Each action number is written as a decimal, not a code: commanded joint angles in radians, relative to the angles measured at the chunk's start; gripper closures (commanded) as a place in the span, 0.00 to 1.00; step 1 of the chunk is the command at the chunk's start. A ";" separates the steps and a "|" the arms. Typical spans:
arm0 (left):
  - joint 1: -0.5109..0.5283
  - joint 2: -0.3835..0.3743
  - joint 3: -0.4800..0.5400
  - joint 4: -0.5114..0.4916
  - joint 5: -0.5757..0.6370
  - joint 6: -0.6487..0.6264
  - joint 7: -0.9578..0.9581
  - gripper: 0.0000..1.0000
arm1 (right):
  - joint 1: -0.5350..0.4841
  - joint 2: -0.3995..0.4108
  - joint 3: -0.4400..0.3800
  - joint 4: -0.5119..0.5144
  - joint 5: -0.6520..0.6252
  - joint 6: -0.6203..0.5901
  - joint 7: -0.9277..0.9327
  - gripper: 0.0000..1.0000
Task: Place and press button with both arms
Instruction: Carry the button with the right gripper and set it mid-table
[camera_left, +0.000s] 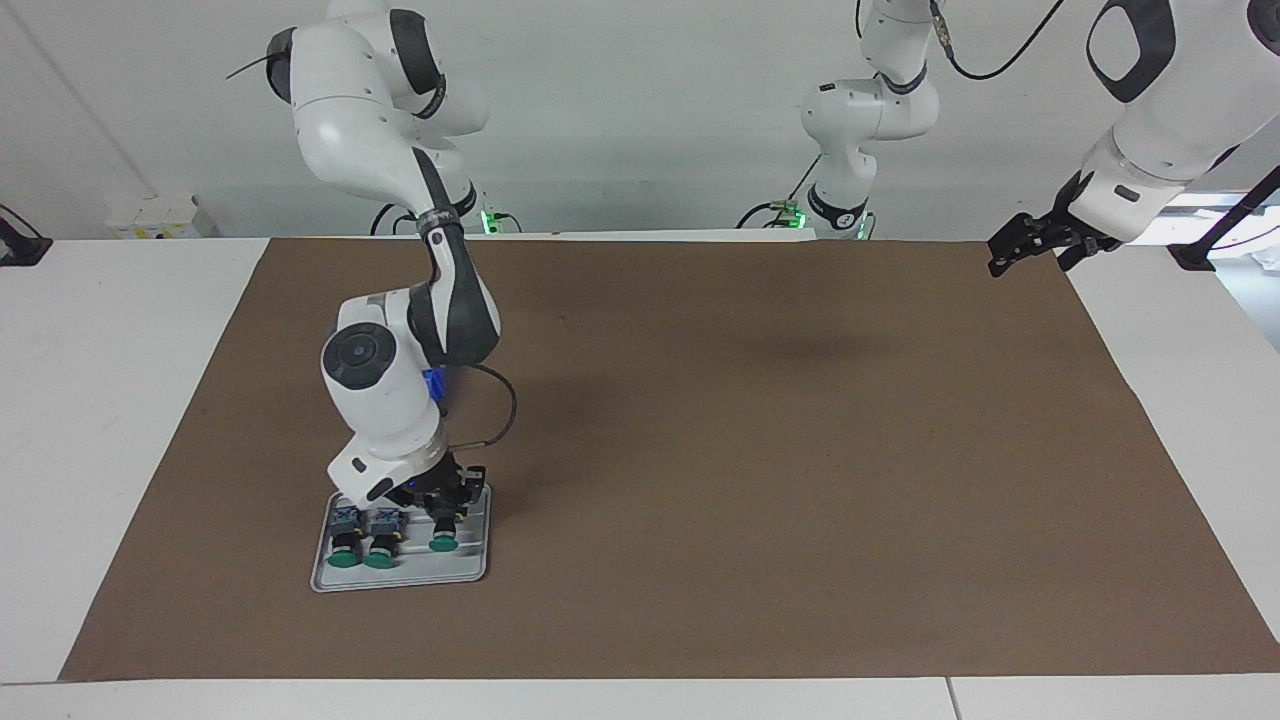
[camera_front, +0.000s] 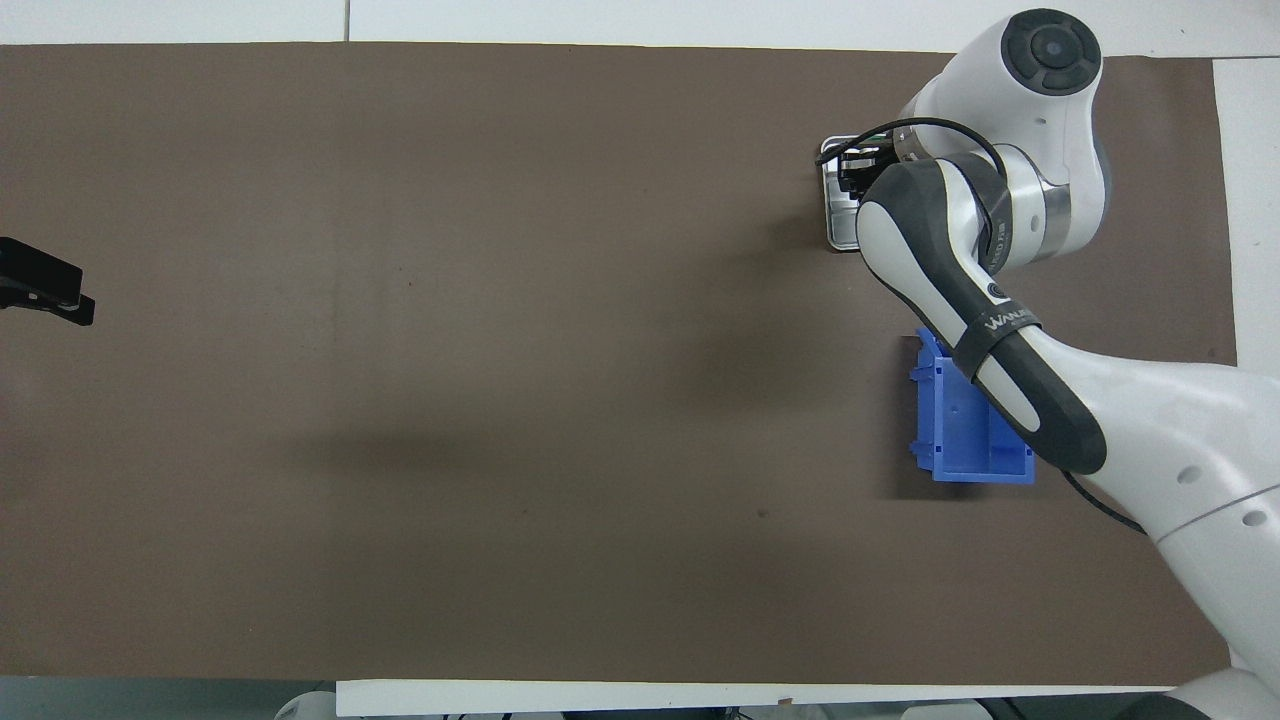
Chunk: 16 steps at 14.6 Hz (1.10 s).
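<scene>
A grey ridged tray lies toward the right arm's end of the table, with three green-capped buttons on it. My right arm bends steeply down over the tray. Its gripper is closed around the block of the button nearest the table's middle, whose green cap shows just below the fingers. The two other buttons lie side by side beside it. In the overhead view the right arm covers most of the tray and only part of the right gripper shows. My left gripper waits open, raised over the middle of the brown mat's edge at the left arm's end.
A blue plastic bin stands on the mat nearer to the robots than the tray, partly under the right arm. A brown mat covers most of the white table.
</scene>
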 joint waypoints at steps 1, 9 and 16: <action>0.005 -0.023 0.001 -0.028 0.003 0.017 0.008 0.00 | 0.075 -0.084 0.048 -0.021 0.002 -0.110 0.349 1.00; 0.005 -0.021 0.007 -0.028 0.003 0.040 0.003 0.00 | 0.396 -0.061 0.049 -0.025 0.002 -0.115 1.360 0.99; -0.003 -0.023 0.007 -0.028 0.003 0.040 0.008 0.00 | 0.449 0.031 0.045 -0.060 -0.040 0.009 1.812 0.85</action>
